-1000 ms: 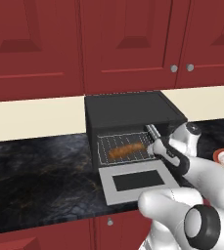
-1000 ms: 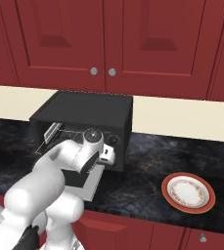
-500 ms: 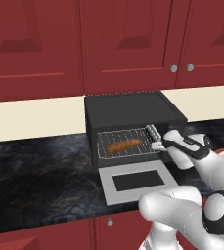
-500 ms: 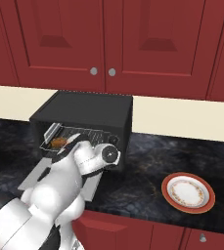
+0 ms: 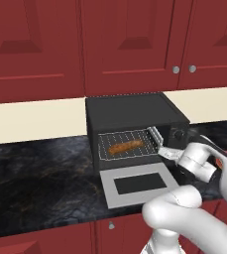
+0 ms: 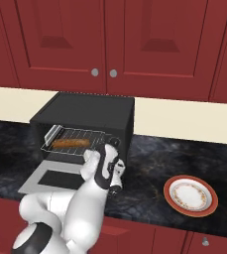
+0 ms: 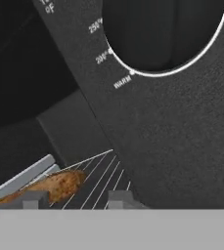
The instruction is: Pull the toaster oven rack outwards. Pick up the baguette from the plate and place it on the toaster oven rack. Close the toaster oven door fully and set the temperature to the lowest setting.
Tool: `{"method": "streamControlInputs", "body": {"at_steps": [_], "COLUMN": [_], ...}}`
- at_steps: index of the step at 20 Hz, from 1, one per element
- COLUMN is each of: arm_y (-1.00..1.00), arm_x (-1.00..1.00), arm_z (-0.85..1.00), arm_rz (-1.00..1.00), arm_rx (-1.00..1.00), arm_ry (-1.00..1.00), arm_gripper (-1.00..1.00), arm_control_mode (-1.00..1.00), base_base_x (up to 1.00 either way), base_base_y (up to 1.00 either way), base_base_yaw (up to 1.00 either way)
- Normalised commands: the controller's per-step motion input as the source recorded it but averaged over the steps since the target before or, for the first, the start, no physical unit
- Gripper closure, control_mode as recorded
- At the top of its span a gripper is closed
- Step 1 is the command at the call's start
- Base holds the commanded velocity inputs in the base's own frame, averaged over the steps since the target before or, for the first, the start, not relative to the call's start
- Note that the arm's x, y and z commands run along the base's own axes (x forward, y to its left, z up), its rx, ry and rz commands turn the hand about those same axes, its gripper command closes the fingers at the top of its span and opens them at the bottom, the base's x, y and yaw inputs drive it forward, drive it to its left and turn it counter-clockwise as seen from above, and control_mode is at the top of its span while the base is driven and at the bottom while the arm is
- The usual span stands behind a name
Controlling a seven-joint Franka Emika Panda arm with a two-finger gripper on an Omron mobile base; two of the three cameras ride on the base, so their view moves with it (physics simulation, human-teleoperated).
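Red cabinets back a dark marble table (image 5: 40, 178). The baguette (image 5: 126, 147) lies on the rack (image 5: 149, 149); the door (image 5: 138, 184), at the oven's (image 6: 102, 111) 6 o'clock, lies flat open. The claw (image 5: 167, 153) is slightly parted, empty. The door looks stiff and light: lift its front edge.

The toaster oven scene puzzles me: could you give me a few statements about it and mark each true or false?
1. The baguette lies on the toaster oven rack. True.
2. The toaster oven door is shut. False: it lies folded down, open.
3. The plate holds bread. False: nothing lies on it.
4. The claw is close to a knob on the front panel. True.
5. The toaster oven is white. False: it is black.
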Motion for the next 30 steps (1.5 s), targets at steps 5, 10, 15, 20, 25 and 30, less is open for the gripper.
{"method": "streamControlInputs", "body": {"at_steps": [5,10,15,20,25,30], "arm_y": [-0.46,-0.67,-0.60,-0.58,-0.48,-0.23], "arm_x": [-0.09,-0.89,-1.00,-1.00,-1.00,-0.25], "arm_z": [0.96,1.00,1.00,0.92,0.47,0.02], "arm_rz": [0.00,0.09,0.04,0.03,0.01,0.00], "arm_rx": [0.30,0.27,0.31,0.30,0.24,0.07], "arm_ry": [0.05,0.11,0.03,0.12,0.08,-0.02], "arm_gripper": [-1.00,-1.00,-1.00,-1.00,-1.00,-1.00], "arm_control_mode": [-1.00,-1.00,-1.00,-1.00,-1.00,-1.00], "base_base_x": [0.00,0.00,0.00,0.00,0.00,0.00], "base_base_y": [0.00,0.00,0.00,0.00,0.00,0.00], "base_base_yaw": [0.00,0.00,0.00,0.00,0.00,0.00]}}
